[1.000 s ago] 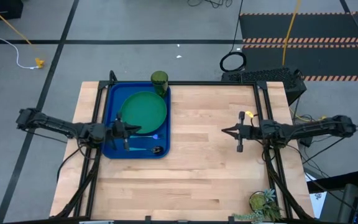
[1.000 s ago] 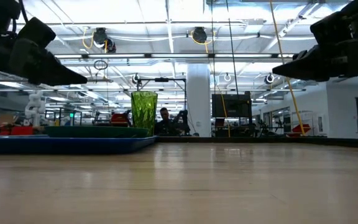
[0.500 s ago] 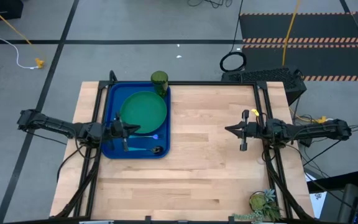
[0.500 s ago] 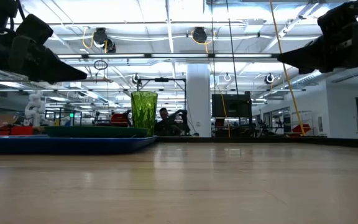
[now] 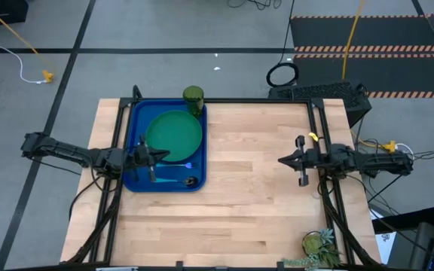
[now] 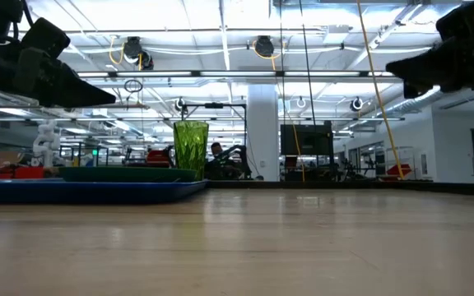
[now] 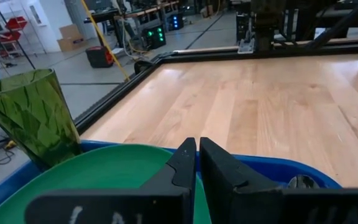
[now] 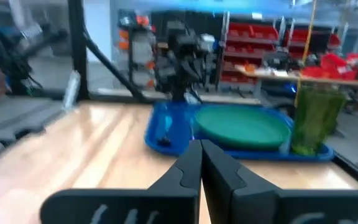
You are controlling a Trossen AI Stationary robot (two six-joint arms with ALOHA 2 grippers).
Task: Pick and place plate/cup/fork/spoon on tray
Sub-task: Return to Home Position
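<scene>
Four items lie in the tray [image 5: 135, 124]. The left end effector [image 5: 164, 156], fingers together and empty, hovers over the plate [image 5: 173, 134]. The cup [image 5: 193, 95] stands beyond it to one side. To the other side lie the fork [image 5: 187, 165], then the spoon [image 5: 189, 181], its long axis parallel to those fingers. The right end effector [image 5: 283, 160], also pinched together, hangs well apart, with the tray straight ahead. Likely nothing remains to fetch.

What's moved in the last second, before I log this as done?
The right claw, shut and empty, drew back toward its own edge of the table. The left claw stayed shut above the tray; the plate and cup on it did not move.
</scene>
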